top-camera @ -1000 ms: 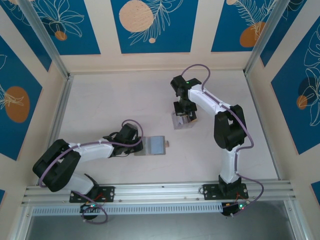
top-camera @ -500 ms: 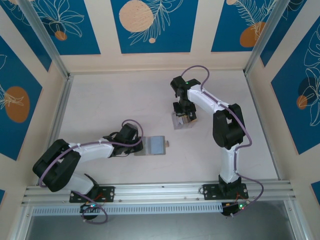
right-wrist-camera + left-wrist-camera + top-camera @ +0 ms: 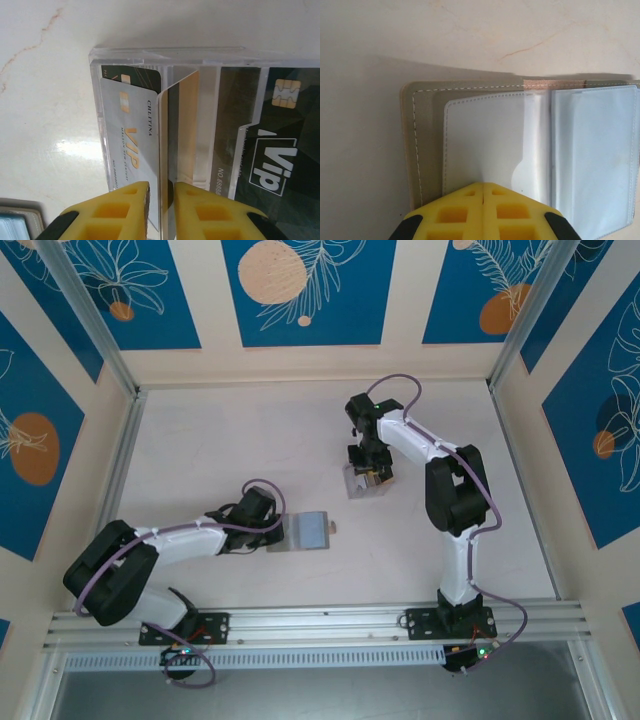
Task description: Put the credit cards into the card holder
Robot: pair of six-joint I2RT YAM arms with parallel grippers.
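1. The card holder (image 3: 313, 530) lies open and flat on the table (image 3: 220, 445). Its grey cover has a stitched border, and clear pockets (image 3: 492, 145) lie on top of it.
2. The left gripper (image 3: 482, 202) is at the card holder's left edge, as seen from above. Its two yellow fingers are pressed together with no gap, and the tips rest on the near edge of a clear pocket. I cannot tell if they pinch the pocket.
3. The credit cards (image 3: 225, 95) are in a clear box (image 3: 165, 54). The box stands beyond the card holder and to its right, apart from it.
4. A white card (image 3: 125, 150) leans in the box on the side toward the card holder. A black card (image 3: 270, 160) lies on the other side.
5. The right gripper (image 3: 160, 192) is over the box. Its fingers are partly open, on either side of an upright card (image 3: 182, 125), which stands on its edge between the white card and the black card.
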